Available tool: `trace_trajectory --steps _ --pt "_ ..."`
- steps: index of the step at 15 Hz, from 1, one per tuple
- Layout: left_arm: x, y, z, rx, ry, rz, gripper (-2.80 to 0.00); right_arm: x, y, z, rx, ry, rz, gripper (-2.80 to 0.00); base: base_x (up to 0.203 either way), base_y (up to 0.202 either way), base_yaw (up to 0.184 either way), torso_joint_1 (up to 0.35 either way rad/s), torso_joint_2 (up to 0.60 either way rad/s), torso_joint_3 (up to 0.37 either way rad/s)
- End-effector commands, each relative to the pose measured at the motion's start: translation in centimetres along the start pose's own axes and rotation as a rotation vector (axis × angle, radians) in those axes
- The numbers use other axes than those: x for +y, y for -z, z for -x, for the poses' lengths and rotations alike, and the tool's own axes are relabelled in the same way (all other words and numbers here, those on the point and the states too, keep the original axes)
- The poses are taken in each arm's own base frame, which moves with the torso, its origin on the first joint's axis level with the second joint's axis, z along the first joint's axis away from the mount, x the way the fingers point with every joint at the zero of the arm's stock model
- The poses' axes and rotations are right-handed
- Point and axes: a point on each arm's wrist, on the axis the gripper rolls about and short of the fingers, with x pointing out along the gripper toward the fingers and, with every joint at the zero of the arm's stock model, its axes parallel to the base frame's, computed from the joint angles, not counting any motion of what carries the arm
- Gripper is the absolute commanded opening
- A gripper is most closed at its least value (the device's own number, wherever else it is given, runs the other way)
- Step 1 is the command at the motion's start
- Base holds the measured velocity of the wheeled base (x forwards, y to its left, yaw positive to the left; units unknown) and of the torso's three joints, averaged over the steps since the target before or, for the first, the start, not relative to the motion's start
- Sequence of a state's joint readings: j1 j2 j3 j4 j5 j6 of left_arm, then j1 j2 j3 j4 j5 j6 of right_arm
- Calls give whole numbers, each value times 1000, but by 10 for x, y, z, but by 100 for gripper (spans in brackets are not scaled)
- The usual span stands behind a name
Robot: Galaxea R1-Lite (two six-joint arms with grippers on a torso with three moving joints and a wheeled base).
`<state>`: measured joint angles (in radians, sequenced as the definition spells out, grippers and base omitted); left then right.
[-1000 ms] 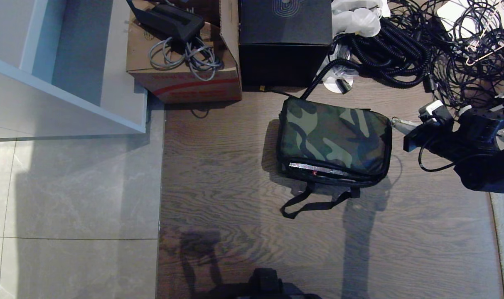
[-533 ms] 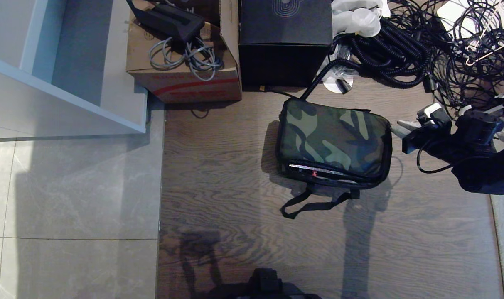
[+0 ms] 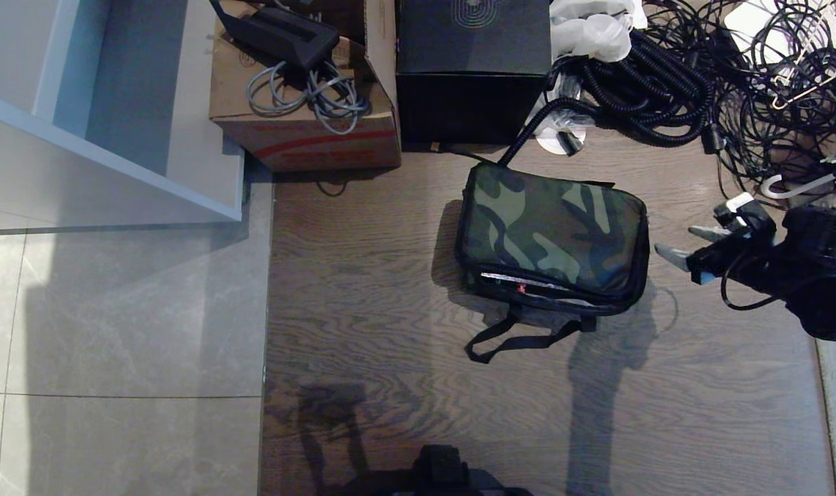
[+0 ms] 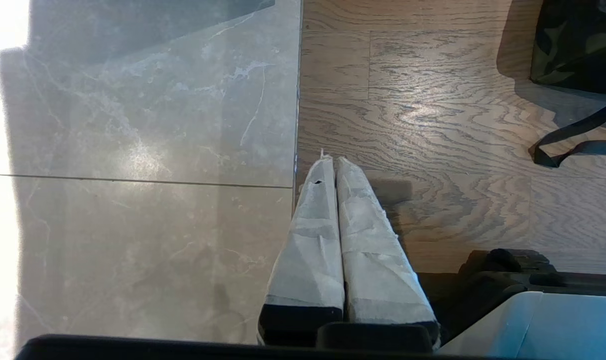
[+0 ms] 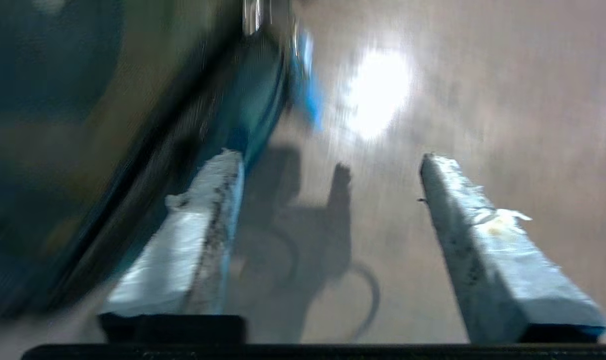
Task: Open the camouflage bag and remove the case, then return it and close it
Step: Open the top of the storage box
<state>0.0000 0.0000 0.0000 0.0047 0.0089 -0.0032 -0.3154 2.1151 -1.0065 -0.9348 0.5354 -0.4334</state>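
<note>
The camo bag [image 3: 552, 238] sat on the wood floor [image 3: 390, 344], lid down, with the near-side zip partly open: a sliver of silver lining and a bit of red showed in the gap. Its black strap [image 3: 521, 337] trailed loose on the floor toward the robot. No case was visible.

The right gripper [image 3: 678, 244] was just right of the bag, near its right end and clear of it. Jaws stood wide apart with nothing between them; the right wrist view was blurred but showed both fingers [image 5: 487, 250] spread over bare floor, with the bag's edge [image 5: 83, 150] beside one of them.

The left gripper [image 4: 331, 162] was parked low over the seam between the grey tile [image 4: 133, 150] and the wood, well apart from the bag, jaws pressed together and holding nothing.

Behind the bag: a black box [image 3: 473, 62], a cardboard box [image 3: 300, 138] with a grey cable on top, and a tangle of black cables [image 3: 700, 76] to the right.
</note>
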Motion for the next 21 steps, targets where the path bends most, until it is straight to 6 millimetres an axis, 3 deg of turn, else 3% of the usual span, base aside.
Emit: trace_trajectory --steps 1,4,6,10,20,21 --pt "0 0 0 -1 0 1 -280 4 -15 37 52 4 -41 0 0 0 0 0 0 0" --pt "0 0 0 -1 0 0 -280 25 -10 58 138 -25 -312 0 0 0 0 0 0 0" --pt "0 0 0 0 0 1 -280 47 -2 61 228 -83 -431 0 0 0 0 0 0 0" --pt "0 0 0 0 0 1 -280 65 7 55 304 -120 -631 0 0 0 0 0 0 0" --pt "0 0 0 0 0 1 -280 66 35 17 345 -109 -837 0 0 0 0 0 0 0" --pt "0 0 0 0 0 1 -280 65 36 15 347 -108 -845 -280 0 0 0 0 0 0"
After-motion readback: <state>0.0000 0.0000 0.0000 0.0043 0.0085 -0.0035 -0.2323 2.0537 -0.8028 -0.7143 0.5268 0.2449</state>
